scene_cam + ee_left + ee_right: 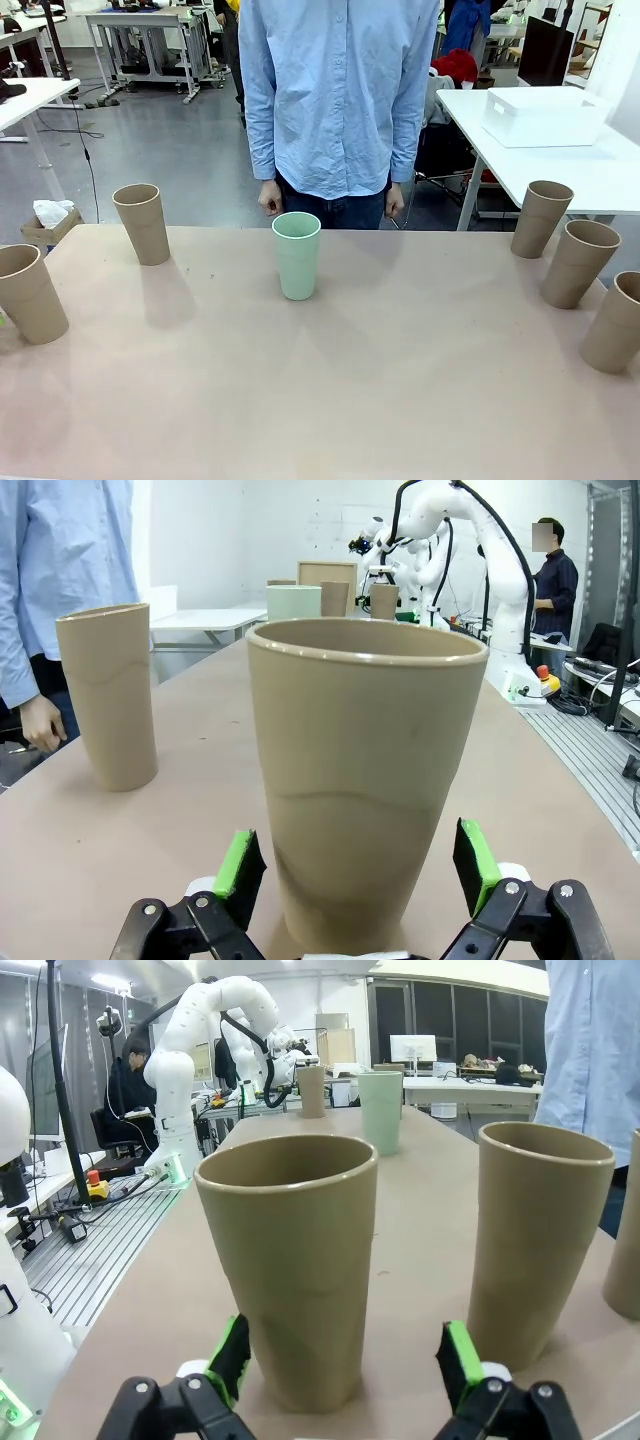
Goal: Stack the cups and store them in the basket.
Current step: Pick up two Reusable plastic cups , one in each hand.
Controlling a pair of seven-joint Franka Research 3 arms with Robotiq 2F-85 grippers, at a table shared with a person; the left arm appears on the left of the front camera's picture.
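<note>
Front view puts the task at its very start: all six cups stand upright and apart on the surface [320,400], none nested in another. The green cup [297,254] stands mid-surface, with the near-left cup [28,292] and far-left cup [142,222] on one side and the near-right cup [615,322] and two more brown cups [579,262] on the other. The basket [545,117] sits well apart on a white table [600,180] beyond; no cup shows above its rim, and its floor is hidden. Every cup mouth that shows looks empty. In the left wrist view the left tool [358,875] is released, its pads either side of what seems the near-left cup, not touching it. The right tool [343,1360] likewise straddles, unclenched, what seems the near-right cup. All the stacking and storing is left to do.
</note>
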